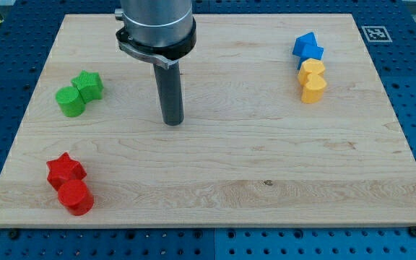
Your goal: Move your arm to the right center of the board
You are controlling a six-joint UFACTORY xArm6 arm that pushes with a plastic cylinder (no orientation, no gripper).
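Camera view: wooden board (215,155) fills frame. No jaws on arm, just rod; my tip (172,123) on bare wood left of centre. Right-centre area lies well to view's right, below blue triangle (307,45) and yellow heart (312,87). Green star (89,84), red star (64,169) at left.

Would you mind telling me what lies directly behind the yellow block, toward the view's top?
A blue block sits right behind the yellow block, apparently touching it. Its lower edge is covered by the yellow one, so the contact itself is hidden. My tip is far off toward the view's left.
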